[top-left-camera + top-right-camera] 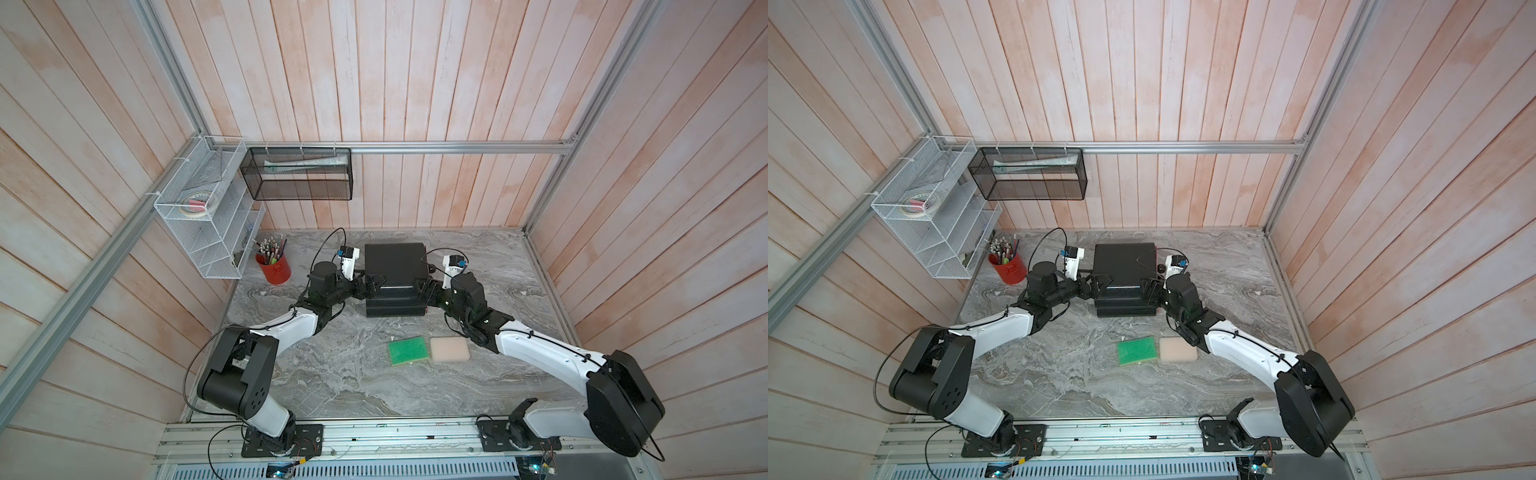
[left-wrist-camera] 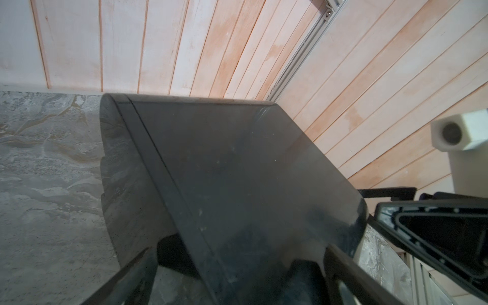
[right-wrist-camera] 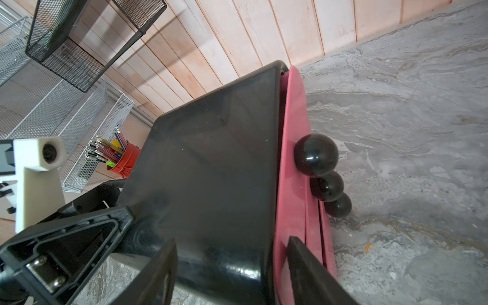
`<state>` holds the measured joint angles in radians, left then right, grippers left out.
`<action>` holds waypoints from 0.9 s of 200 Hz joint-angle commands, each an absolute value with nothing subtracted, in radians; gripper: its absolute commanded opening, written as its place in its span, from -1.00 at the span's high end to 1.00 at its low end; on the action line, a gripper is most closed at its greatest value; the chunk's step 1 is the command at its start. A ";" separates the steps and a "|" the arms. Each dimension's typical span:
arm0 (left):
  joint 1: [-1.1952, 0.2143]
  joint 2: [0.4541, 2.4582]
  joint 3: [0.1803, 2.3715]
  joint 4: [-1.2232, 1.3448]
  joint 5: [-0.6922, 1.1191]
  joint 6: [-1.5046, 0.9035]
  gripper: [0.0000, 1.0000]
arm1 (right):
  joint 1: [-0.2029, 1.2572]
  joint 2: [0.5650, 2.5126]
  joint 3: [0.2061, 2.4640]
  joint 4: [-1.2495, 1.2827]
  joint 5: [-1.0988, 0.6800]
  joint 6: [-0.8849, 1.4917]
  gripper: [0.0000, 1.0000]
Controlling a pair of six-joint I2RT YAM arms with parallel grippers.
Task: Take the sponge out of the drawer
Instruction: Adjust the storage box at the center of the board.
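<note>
Right wrist view: right gripper (image 3: pixel 231 241) straddles the drawer unit's (image 3: pixel 211 163) corner. It is not clamped. The left gripper (image 2: pixel 239 248) gapes. In front of them the green sponge (image 1: pixel 408 351) and beige sponge (image 1: pixel 449 349) seem already out — next, withdraw cleanly.

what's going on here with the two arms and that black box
Both arms are at the black plastic drawer cabinet, one on each side. The left gripper has jaws spread wide over its top edge; the right gripper straddles the edge by the red drawer fronts, not gripping. The drawers look closed. A green sponge and a beige sponge lie on the grey marble table in front.
</note>
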<state>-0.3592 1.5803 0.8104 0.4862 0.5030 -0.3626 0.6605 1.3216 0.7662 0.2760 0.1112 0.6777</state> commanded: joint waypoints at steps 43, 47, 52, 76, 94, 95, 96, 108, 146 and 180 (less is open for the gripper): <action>-0.357 1.546 0.796 0.492 0.536 -0.361 -0.99 | 0.630 1.057 0.682 0.210 0.290 0.626 -0.61; -0.355 1.543 0.794 0.493 0.536 -0.363 -0.99 | 0.619 1.037 0.674 0.209 0.291 0.626 -0.63; -0.352 1.540 0.791 0.496 0.535 -0.364 -0.99 | 0.602 1.015 0.665 0.205 0.290 0.628 -0.65; -0.346 1.522 0.779 0.503 0.536 -0.367 -0.99 | 0.438 0.973 0.614 0.227 0.153 0.689 -0.68; -0.346 1.499 0.761 0.514 0.540 -0.374 -0.99 | 0.285 1.031 0.557 0.334 -0.043 0.752 -0.64; -0.346 1.497 0.760 0.515 0.540 -0.376 -0.99 | 0.275 1.035 0.553 0.343 -0.052 0.754 -0.65; -0.345 1.496 0.759 0.516 0.540 -0.377 -0.99 | 0.267 1.040 0.550 0.351 -0.068 0.757 -0.64; -0.346 1.483 0.747 0.526 0.548 -0.381 -0.99 | 0.183 1.125 0.518 0.467 -0.220 0.784 -0.60; -0.345 1.477 0.727 0.545 0.563 -0.394 -0.99 | 0.094 1.472 0.504 0.896 -0.640 0.940 -0.40; -0.346 1.494 0.700 0.595 0.588 -0.422 -0.99 | 0.120 1.699 0.506 1.207 -0.693 1.103 -0.31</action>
<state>-0.3515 1.4864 0.7250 0.5400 0.5510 -0.3969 0.1009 1.5993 0.4980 0.8715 -0.5434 0.9611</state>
